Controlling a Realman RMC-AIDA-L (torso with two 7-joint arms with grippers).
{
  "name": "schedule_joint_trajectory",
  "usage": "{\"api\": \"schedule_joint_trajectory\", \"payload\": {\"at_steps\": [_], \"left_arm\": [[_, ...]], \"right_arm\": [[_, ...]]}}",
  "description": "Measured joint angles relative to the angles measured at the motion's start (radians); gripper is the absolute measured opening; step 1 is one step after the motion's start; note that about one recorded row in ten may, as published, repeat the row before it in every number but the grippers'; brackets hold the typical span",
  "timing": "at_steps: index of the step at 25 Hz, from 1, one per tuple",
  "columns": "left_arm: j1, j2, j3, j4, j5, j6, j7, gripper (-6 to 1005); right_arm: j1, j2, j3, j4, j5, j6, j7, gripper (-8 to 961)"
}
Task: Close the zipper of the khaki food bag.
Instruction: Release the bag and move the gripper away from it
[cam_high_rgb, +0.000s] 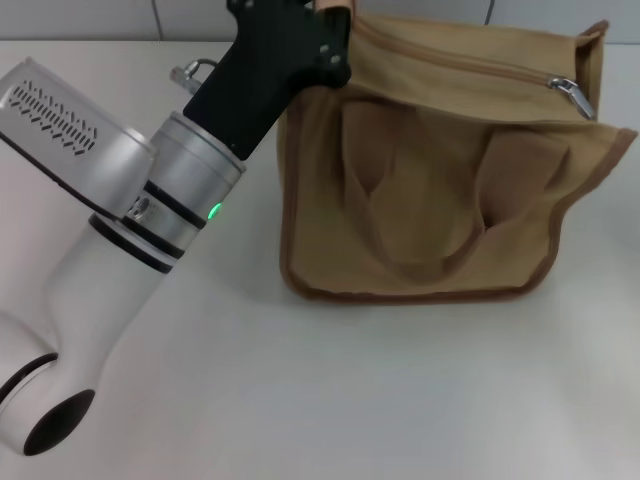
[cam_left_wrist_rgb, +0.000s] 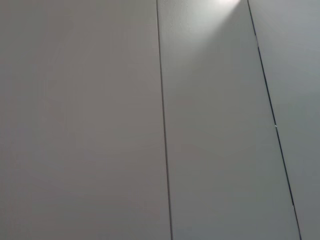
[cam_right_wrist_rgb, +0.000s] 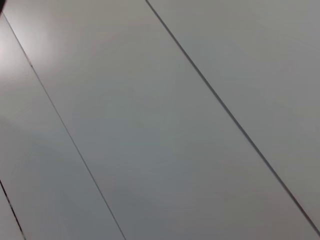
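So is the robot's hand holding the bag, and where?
It cannot be told. The left gripper is at the far left corner of the khaki food bag, but its fingers run out of view. The right arm is unseen.

A white table (cam_high_rgb: 330, 390) fills most of the head view, plain and matte. Along the top edge of the frame runs a pale tiled wall (cam_high_rgb: 120, 18) with thin dark seams. Both wrist views show only pale panels (cam_left_wrist_rgb: 80, 120) crossed by thin dark seams.

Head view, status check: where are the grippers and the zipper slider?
Left gripper at khaki food bag's left top corner, fingers hidden. Right arm out of sight. Zipper slider at bag's right end. Nothing blocking the zipper line.
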Motion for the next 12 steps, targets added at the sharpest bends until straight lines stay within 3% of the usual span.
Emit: {"api": "schedule_joint_trajectory", "payload": {"at_steps": [5,12], "left_arm": [[0.023,0.001,0.0,0.018,0.002,-0.002,0.005,118],[0.056,0.011,-0.057,0.103,0.01,-0.005,0.018,234]], "right_arm": [[-0.005,0.013,0.005,0.005,-0.003,-0.019,-0.049,249],[-0.005,0.012,-0.016,0.008,-0.011,-0.025,-0.054,531]]}}
